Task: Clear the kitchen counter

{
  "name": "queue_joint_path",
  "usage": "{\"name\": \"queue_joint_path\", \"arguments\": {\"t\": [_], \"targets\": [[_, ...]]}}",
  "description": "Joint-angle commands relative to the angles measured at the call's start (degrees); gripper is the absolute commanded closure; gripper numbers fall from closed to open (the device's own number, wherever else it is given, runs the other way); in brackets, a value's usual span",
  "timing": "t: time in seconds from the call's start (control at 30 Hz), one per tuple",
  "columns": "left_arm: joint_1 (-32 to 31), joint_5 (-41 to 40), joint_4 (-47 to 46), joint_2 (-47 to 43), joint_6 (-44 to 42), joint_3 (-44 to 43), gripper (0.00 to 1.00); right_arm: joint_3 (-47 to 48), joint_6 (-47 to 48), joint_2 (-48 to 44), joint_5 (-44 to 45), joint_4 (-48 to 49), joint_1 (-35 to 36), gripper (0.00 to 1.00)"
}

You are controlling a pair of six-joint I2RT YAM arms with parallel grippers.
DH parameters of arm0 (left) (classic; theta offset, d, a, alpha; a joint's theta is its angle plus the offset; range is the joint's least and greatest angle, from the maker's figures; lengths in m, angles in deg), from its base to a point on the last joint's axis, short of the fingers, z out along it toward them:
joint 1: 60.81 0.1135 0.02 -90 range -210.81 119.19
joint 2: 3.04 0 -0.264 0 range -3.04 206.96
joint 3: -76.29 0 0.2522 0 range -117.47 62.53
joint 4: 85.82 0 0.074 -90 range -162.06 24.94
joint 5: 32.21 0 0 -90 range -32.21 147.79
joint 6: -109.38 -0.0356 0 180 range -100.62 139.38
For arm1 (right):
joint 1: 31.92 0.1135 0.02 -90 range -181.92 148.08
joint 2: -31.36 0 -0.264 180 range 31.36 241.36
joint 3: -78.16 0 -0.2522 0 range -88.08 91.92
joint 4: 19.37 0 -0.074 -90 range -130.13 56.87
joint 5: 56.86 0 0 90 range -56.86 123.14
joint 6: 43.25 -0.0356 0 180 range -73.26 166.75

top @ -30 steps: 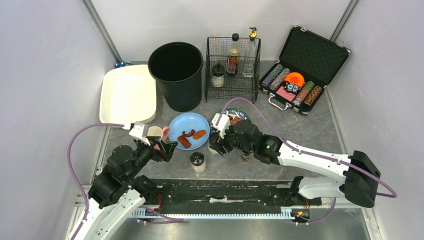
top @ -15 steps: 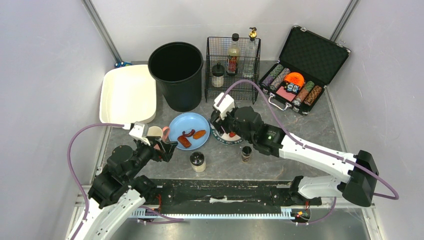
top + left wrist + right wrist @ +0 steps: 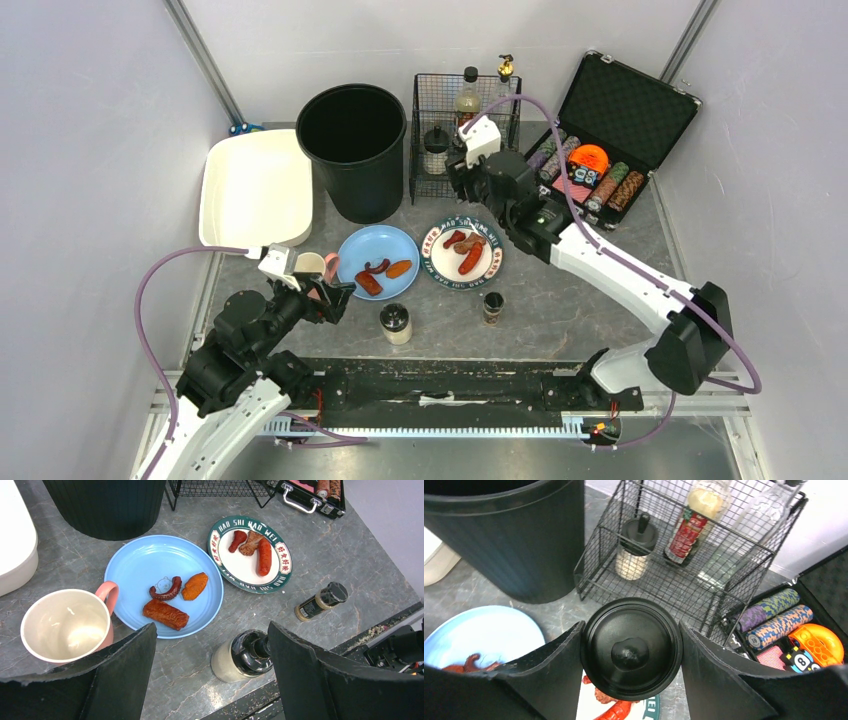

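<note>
Large flat dark grey mottled stone-look kitchen counter: fills the middle of the top view, bears everything below

Open black hard case of striped poker chips: sits at 2 o'clock on the counter, lid raised

White rectangular plastic tray: lies at 10 o'clock by the left edge

Tall round black plastic bucket: stands at 11 o'clock, just beside the tray

Black wire basket: stands at 12 o'clock, holds a black-topped shaker, a red-labelled bottle and a clear bottle

Right gripper: hangs just in front of the basket, pinching a round black knobbed lid, one finger against each side; whatever is under the lid stays hidden

Left gripper: hovers at 8 o'clock, fingers spread wide, gripping nothing

Round blue plastic plate: lies near the centre, carries three brown and orange food pieces

Round white plate with green lettered rim: lies at 3 o'clock of the blue plate, just beside it, carries red-brown sausages

Cream mug with pink handle: stands upright at 9 o'clock of the blue plate, just beside it

Pale jar with black cap: stands at 6 o'clock of the blue plate

Small dark spice bottle: stands at 6 o'clock of the green-rimmed plate
</note>
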Motion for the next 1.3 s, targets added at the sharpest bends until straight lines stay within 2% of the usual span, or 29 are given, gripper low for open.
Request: {"name": "queue_joint_path", "arguments": {"t": [0.0, 0.73, 1.27], "targets": [[-0.2, 0.6, -1.4, 0.4, -2.4, 0.1, 0.13, 5.5, -2.0, 1.9, 2.1, 6.0, -2.7, 1.0], [-0.3, 0.0, -1.5, 0.8, -2.5, 0.2, 0.13, 26.1, 0.1, 21.0, 3.5, 9.2, -9.6, 1.0], [-0.3, -0.5, -1.5, 0.7, -2.4, 0.2, 0.13, 32.0, -1.3, 30.4, 5.1, 14.2, -11.8, 1.0]]}}
